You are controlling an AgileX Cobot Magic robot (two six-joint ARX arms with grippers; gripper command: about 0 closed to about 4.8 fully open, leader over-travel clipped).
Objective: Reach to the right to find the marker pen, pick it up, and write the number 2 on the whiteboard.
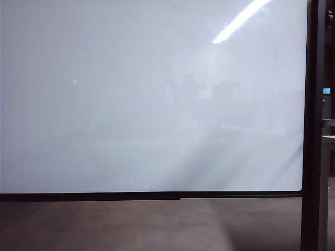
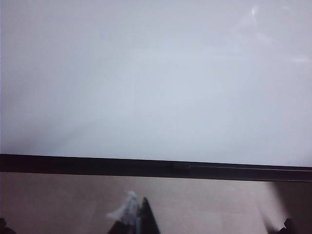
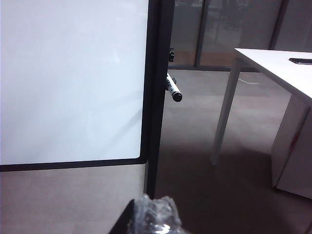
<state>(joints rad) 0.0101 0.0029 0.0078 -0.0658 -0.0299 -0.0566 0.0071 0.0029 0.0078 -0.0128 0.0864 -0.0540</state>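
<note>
The whiteboard (image 1: 131, 104) fills the exterior view, glossy white with a thin black edge; neither gripper shows there. The marker pen (image 3: 173, 89), pale barrel with a dark end, sticks out from the black upright post (image 3: 158, 87) at the board's right edge. My right gripper (image 3: 153, 217) sits low and well short of the pen, its tips wrapped in clear plastic and shut with nothing in them. My left gripper (image 2: 139, 217) faces the whiteboard (image 2: 156, 73) below its lower edge, tips together in a point with a white wrap on one. The number 2 is out of view.
A white table (image 3: 278, 63) with a slanted leg (image 3: 224, 112) stands right of the post, a dark flat object (image 3: 300, 60) on top. Bare brown floor (image 1: 157, 225) runs under the board. Glass partitions stand behind the table.
</note>
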